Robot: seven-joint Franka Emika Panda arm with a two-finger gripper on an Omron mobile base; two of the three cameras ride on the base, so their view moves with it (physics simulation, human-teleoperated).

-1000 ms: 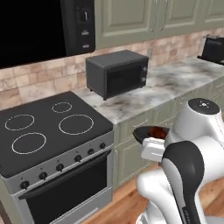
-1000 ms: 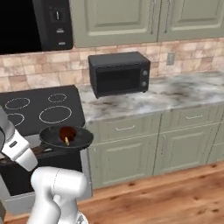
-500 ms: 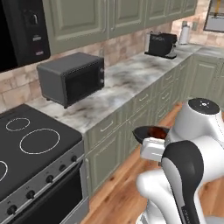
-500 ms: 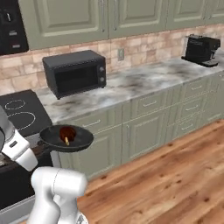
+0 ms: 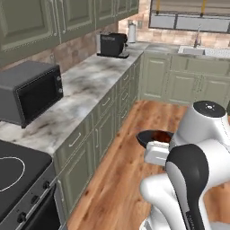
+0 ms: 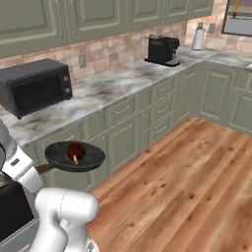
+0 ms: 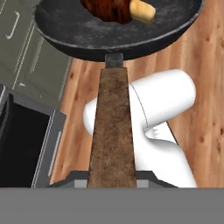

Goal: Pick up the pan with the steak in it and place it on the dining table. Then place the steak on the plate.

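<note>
Grey-white marbled tabletop point(image 6: 113, 86) running along the wall over olive-green drawer cabinets point(image 6: 142, 115). On it: boxy black microwave oven point(image 6: 35, 86) at the stove end; black coffee machine point(image 6: 163, 50) farther along, near the corner. Black glass cooktop point(image 5: 13, 173) just beside the microwave. Warm brown wood-plank floor point(image 6: 197, 187) below.

Black pan point(image 6: 75, 157) with brown handle point(image 7: 112, 131) — reddish-brown steak point(image 6: 76, 149) with a pale yellowish patch — over orange-brown wood-grain floor point(image 6: 187, 187).

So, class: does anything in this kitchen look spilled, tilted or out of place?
Nothing stands out. The pan hangs level above the wooden floor, held by its handle, with the steak inside it.
</note>
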